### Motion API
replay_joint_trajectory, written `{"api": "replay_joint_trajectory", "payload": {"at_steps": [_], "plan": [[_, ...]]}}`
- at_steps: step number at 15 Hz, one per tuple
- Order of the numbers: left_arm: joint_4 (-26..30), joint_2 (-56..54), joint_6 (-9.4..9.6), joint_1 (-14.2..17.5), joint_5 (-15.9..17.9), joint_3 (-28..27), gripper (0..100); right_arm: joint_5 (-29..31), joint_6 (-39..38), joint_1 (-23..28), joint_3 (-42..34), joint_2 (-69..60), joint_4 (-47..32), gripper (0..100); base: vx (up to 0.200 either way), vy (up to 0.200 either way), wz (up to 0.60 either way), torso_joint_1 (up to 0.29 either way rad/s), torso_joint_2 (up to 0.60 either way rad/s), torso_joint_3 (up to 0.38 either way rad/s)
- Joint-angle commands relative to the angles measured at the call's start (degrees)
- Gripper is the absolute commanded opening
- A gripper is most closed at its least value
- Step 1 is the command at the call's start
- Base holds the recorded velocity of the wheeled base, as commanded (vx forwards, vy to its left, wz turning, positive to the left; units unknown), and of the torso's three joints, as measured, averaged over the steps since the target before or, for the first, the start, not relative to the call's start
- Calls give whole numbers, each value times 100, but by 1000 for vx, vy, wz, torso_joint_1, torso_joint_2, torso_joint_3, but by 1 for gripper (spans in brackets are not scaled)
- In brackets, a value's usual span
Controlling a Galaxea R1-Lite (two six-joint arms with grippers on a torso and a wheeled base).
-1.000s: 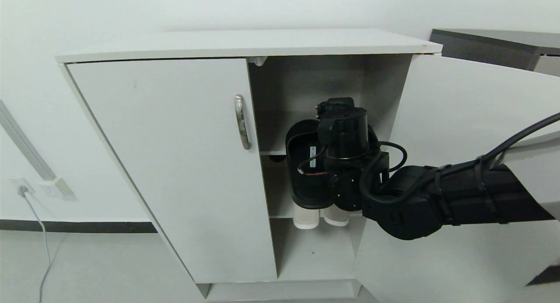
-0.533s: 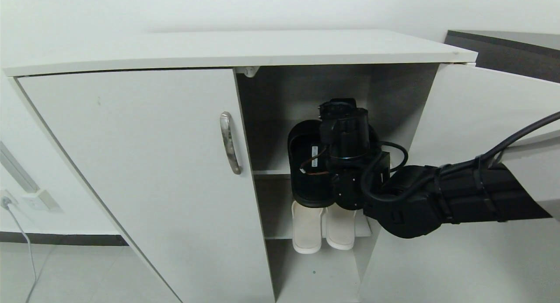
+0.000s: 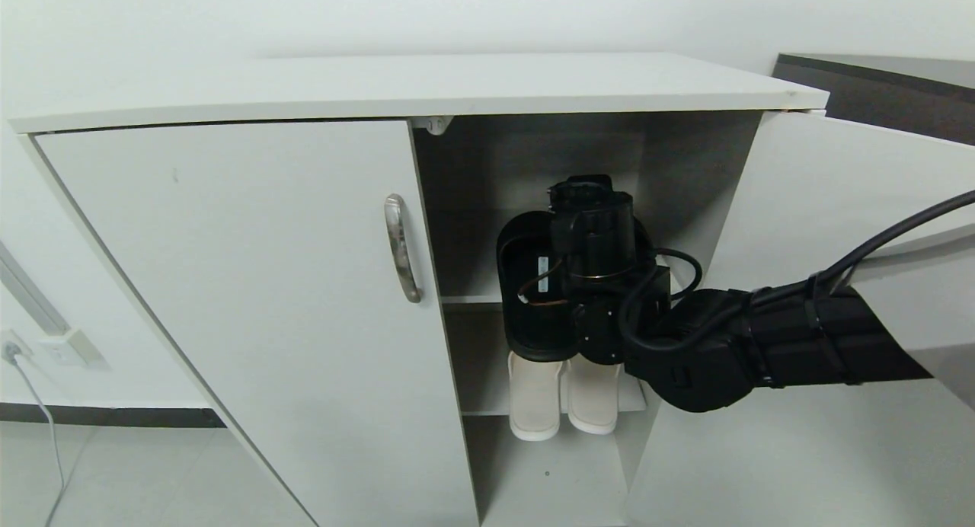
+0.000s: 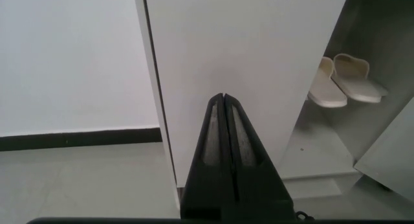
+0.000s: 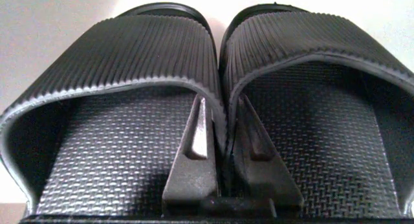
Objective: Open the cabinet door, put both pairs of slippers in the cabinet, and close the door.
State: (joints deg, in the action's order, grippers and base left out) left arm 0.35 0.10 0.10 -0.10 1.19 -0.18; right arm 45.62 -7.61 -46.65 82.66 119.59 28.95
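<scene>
From my console, the white cabinet [image 3: 426, 81] takes up most of the head view, with its left door [image 3: 228, 283] closed and its right door [image 3: 823, 184] swung wide open. In the open compartment, the pair of black slippers [image 3: 533, 298] sits at the level of the upper shelf, heels toward me and sticking out past its front edge. The wrist is in the way, so I can't tell whether the soles actually rest on that shelf. Below them, the white slippers [image 3: 564, 397] lie side by side on the next shelf down, heels overhanging its edge. The right gripper [image 5: 221, 102] is clamped on the black pair. It has one finger inside each slipper, pinching their adjoining inner walls together under the ribbed straps. The left gripper [image 4: 223, 98] hangs low in front of the closed door with its fingers pressed together, holding nothing. The metal handle [image 3: 401, 247] is untouched.
</scene>
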Motion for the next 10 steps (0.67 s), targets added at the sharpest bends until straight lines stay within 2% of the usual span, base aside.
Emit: {"api": "replay_joint_trajectory", "payload": {"at_steps": [1,7,10], "plan": [[0,-1,-1,1,-5,1,0,-229,75,95,250,152,-39,0,0,0,0,0,0,0],[0,-1,-1,1,4,1,0,-431,137,429,1296,601,-751,0,0,0,0,0,0,0],[0,-1,-10,1,-5,1,0,-466,163,473,1700,838,-760,0,0,0,0,0,0,0]]}}
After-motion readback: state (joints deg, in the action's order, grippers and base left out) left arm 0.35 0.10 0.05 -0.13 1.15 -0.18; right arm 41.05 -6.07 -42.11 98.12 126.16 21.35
